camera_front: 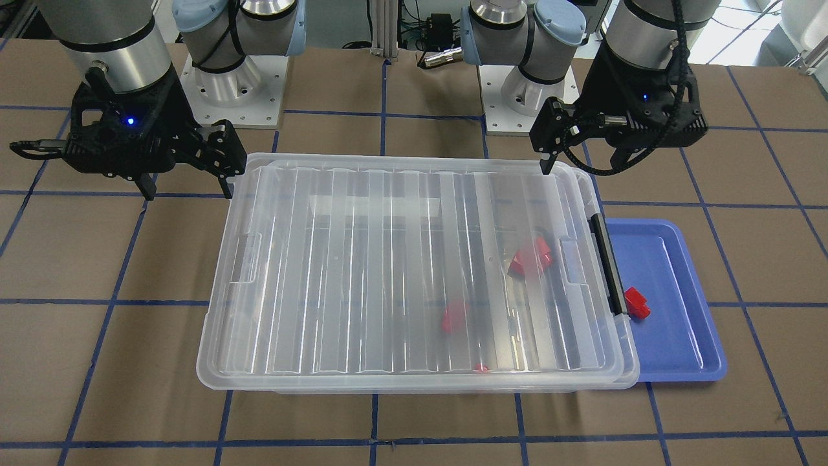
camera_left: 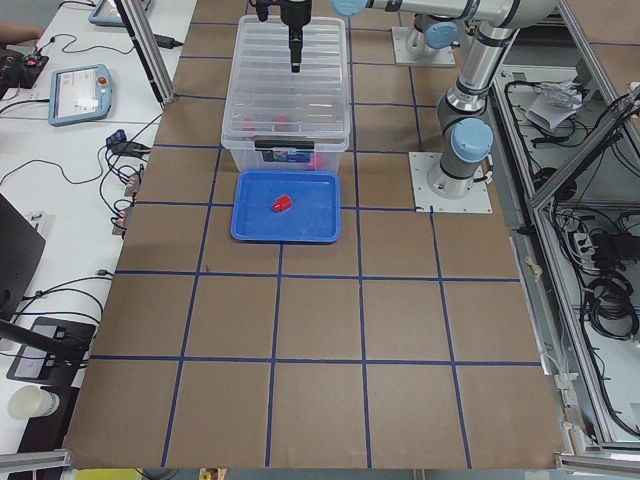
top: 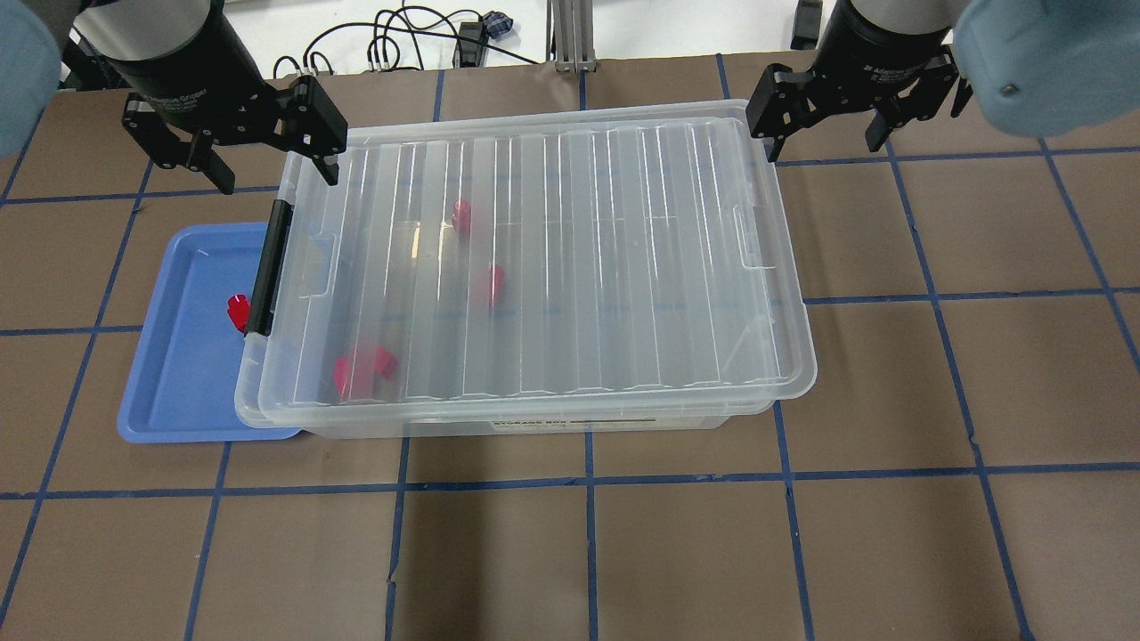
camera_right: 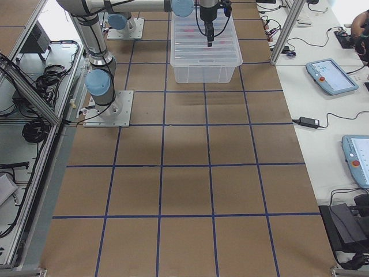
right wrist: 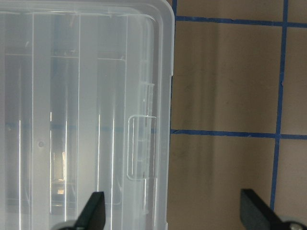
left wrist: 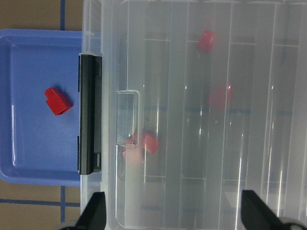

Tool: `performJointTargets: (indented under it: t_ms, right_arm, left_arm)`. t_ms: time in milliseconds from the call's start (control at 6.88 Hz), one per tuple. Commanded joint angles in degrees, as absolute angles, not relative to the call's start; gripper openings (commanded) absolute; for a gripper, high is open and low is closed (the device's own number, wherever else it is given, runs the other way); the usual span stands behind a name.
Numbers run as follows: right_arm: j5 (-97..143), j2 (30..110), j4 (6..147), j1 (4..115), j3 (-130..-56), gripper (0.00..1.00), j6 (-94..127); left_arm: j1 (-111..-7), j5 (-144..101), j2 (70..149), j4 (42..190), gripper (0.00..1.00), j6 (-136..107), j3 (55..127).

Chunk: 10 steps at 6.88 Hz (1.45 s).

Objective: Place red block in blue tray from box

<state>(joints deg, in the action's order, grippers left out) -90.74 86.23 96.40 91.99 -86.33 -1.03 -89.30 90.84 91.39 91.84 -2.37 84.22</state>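
One red block (camera_front: 637, 302) lies in the blue tray (camera_front: 682, 330), close to the box's black latch bar (camera_front: 608, 265); it also shows in the overhead view (top: 237, 311) and the left wrist view (left wrist: 57, 100). The clear box (camera_front: 362, 259) has its ribbed lid on. Several more red blocks (camera_front: 530, 259) show through the lid. My left gripper (camera_front: 585, 158) is open and empty above the box's far corner on the tray side. My right gripper (camera_front: 187, 188) is open and empty above the opposite far corner.
The blue tray (top: 178, 392) sits against the box's latch end, partly under the lid's rim. The box (top: 623, 267) fills the table's middle. Brown table with blue tape lines lies around it. The arm bases (camera_front: 229, 77) stand behind the box.
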Motion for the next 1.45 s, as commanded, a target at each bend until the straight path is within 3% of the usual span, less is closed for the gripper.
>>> performJointTargets:
  t_ms: [0,1308]
  right_arm:
    - [-90.70,86.13,96.50,92.02,-86.14,1.00,-0.88]
    - [-90.79,86.05,96.50,92.02,-86.40,1.00,-0.18]
  left_arm:
    - [-89.30,90.88,91.32,91.85,1.00,-2.37,84.29]
    - [-90.53,90.88,91.14,92.02,1.00,-1.49,84.55]
